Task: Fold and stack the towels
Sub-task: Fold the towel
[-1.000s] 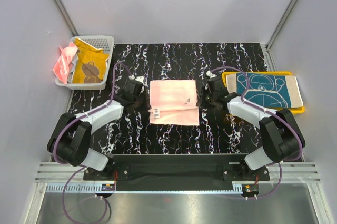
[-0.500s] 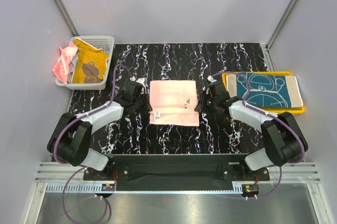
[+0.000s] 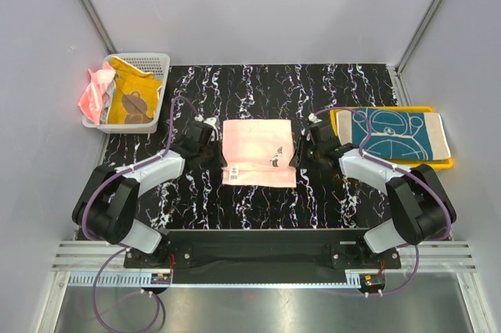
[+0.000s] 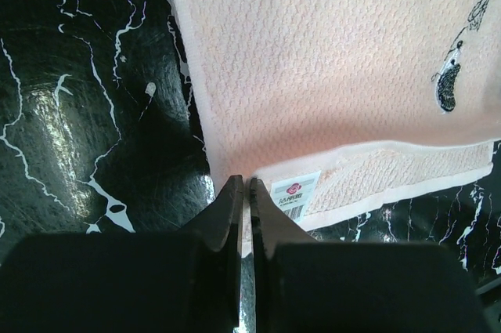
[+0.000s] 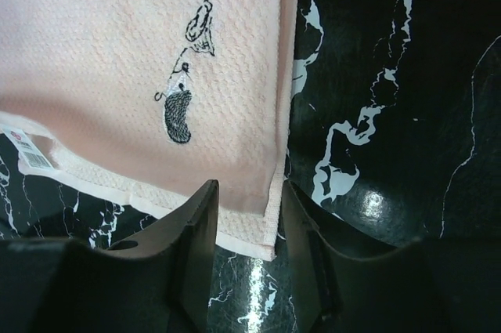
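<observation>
Left wrist: left gripper clenched on the peach towel, at its near-left corner beside the label. Right wrist: right gripper released, jaws astride that towel's near-right hem. Step judged: first fold laid. Next: right closes again. Right of the peach towel: teal towel in yellow tray. Far left: mesh basket, orange bear towel inside.
</observation>
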Controlling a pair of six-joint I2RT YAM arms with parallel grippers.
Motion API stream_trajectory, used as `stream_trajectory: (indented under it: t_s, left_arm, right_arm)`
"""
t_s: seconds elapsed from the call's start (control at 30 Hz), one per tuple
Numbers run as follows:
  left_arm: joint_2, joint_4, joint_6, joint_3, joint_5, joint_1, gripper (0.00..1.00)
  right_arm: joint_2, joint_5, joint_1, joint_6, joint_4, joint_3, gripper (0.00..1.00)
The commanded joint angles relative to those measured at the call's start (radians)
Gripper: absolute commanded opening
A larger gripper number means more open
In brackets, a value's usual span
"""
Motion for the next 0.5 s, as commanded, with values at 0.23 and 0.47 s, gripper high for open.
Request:
stream_trajectory:
  t_s: [0.23,0.47]
  left_arm:
    - [0.007,0.06,0.009,0.003,0.045,-0.005,0.02]
    - [0.0,0.063,0.008,-0.006,0.049,-0.006,0.02]
  right_arm:
    - [-0.028,0.009,0.014,0.053,0.02,-0.036,0.49]
    - [-0.007,-0.014,0.017,0.079,0.037,-0.04,0.49]
